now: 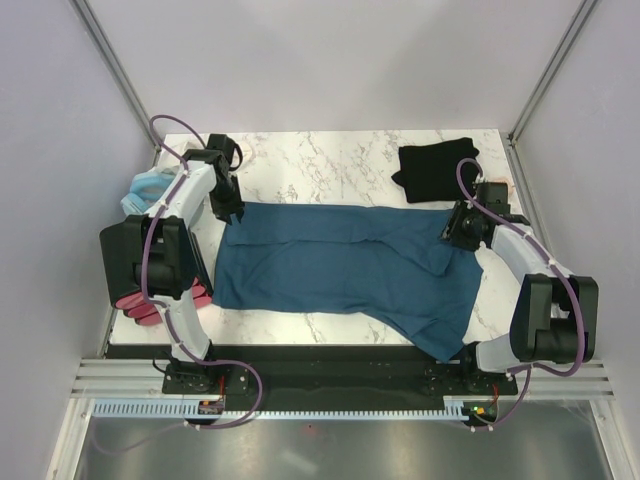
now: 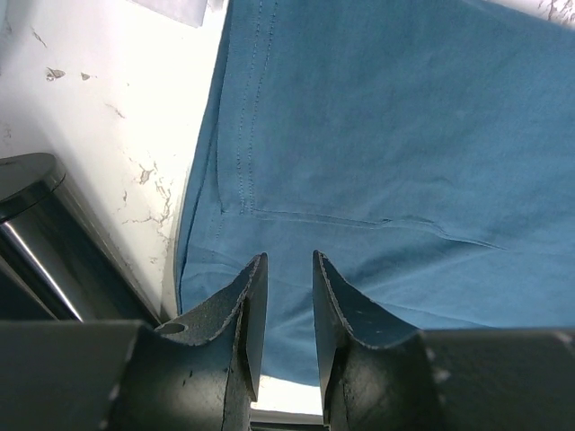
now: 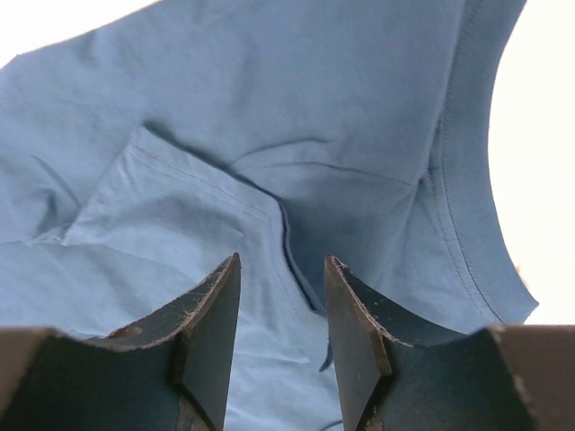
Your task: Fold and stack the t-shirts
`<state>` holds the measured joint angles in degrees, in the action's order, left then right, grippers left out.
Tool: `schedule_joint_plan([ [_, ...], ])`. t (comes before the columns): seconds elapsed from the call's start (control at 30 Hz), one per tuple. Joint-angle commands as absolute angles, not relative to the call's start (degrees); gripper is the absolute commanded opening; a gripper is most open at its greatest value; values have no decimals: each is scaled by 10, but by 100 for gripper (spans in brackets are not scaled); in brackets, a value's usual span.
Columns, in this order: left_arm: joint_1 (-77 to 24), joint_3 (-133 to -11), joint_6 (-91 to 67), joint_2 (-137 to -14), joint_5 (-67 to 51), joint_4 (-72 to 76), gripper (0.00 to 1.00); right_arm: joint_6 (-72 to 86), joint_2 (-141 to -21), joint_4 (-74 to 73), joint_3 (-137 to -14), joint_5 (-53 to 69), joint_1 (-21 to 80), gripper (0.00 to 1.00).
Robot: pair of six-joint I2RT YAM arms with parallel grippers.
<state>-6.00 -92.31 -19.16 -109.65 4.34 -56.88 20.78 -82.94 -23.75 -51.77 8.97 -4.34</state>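
Note:
The dark teal-blue t-shirt (image 1: 345, 265) lies spread across the middle of the marble table, folded lengthwise, one end drooping toward the near right edge. It fills the left wrist view (image 2: 395, 135) and the right wrist view (image 3: 269, 144). The black t-shirt (image 1: 437, 170) lies folded at the far right. My left gripper (image 1: 232, 212) is open and empty over the teal shirt's far left corner; its jaws (image 2: 287, 269) stand apart above the cloth. My right gripper (image 1: 458, 228) is open and empty over the shirt's right end, above a folded sleeve (image 3: 171, 211).
A pale blue ring-shaped item (image 1: 152, 186) lies at the table's left edge behind the left arm. Red-pink items (image 1: 140, 305) sit at the near left. White walls and metal posts enclose the table (image 1: 330, 160).

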Motion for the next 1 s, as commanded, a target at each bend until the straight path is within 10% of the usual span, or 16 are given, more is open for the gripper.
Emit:
schedule_joint_plan([
  [0.0,-62,-932,-191,-1085,39,-560,34,198,-817,-250,-504,68,-44,50],
  [0.3,-63,-929,-191,-1082,40,-560,33,191,-827,-251,-492,95,-44,43],
  [0.43,-64,-926,-191,-1083,40,-560,33,192,-802,-232,-478,134,-43,0],
  [0.97,-76,-940,-189,-1095,25,-559,32,168,-743,-296,-426,237,-18,0],
])
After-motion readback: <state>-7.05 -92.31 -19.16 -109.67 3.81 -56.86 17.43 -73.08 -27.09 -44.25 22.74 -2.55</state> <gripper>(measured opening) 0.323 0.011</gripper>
